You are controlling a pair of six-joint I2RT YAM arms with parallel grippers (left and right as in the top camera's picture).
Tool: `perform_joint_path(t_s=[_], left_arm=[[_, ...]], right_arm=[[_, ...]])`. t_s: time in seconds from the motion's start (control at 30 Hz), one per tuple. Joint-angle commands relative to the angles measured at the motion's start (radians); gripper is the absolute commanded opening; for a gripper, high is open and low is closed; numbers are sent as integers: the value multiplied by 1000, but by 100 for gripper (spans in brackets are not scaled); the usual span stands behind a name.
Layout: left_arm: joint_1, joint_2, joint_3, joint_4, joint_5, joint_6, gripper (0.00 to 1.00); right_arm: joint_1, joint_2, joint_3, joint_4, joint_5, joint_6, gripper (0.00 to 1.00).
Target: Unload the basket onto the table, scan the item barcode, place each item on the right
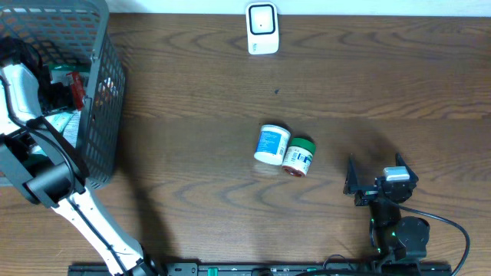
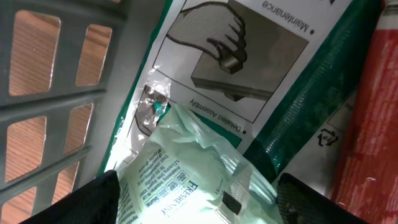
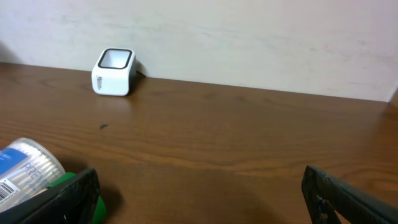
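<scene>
Dark tabletop (image 1: 230, 77), grey basket (image 1: 107, 115): inside, the left gripper (image 2: 199, 205) straddles a pale green pouch (image 2: 180, 168), jaws spread, not pinching. Slippery film may slide free or drag the printed packet (image 2: 249, 68) beneath; right gripper (image 1: 374, 175) rests released.

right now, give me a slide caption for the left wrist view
Left gripper open astride a pale green packet in the grey basket, a printed pack beneath

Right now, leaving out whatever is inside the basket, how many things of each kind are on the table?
Round tubs: 2, the blue-labelled tub and the green-lidded tub
White scanner: 1
Grey basket: 1
Total: 4
</scene>
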Motion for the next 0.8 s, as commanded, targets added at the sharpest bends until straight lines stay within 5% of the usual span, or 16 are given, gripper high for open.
perform_joint_path(t_s=[0.0,0.63,0.7,0.77], left_arm=[[0,13,-19,-16,-20,-3,84],[-2,-4,-47,-54,-20,-119,93],[-2,-19,-39,-53,-20,-159,87],[-2,-30,-39,-50,-20,-191,68]], right_arm=[[15,-2,-1,-3,2,-8,99],[15,-2,-1,-3,2,-8,99],[15,-2,-1,-3,2,-8,99],[15,-2,-1,-3,2,-8,99]])
